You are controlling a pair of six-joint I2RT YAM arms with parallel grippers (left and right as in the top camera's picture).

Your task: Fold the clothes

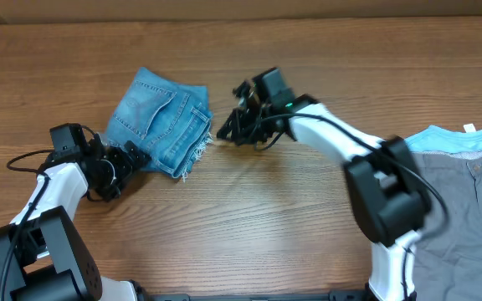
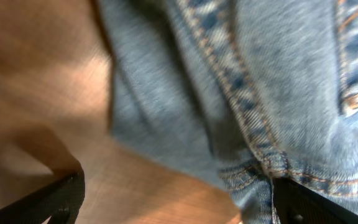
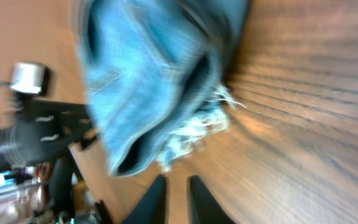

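We see the jeans (image 1: 161,117) lying as a folded, roughly square denim bundle on the worktop (image 1: 266,217), left of centre. A stitched pocket faces up, and a frayed hem (image 1: 197,155) sticks out at the bundle's lower right edge.

The left end effector (image 1: 135,159) sits at the bundle's lower left corner. In the left wrist view its fingers (image 2: 48,199) are spread wide, one over bare wood and the other at the edge of the denim, and they pinch nothing. We cannot tell whether that second finger touches the cloth.

The right end effector (image 1: 224,131) is just beside the bundle's right edge, near the fraying. In the right wrist view its two fingers are parted by a narrow gap with only wood between them. They stop short of the loose threads and grip nothing.

The fold hides the legs, and we cannot make out how many layers lie inside. The left wrist view is so close and blurred that of the denim it shows little but seams and orange stitching. The right wrist view smears the denim into soft folds with dark openings.

At the right edge of the overhead view lies a grey garment (image 1: 467,217), with a light-blue garment (image 1: 475,138) showing along its far side. Both are cut off by the frame, and the right arm (image 1: 383,192) partly covers the grey one.
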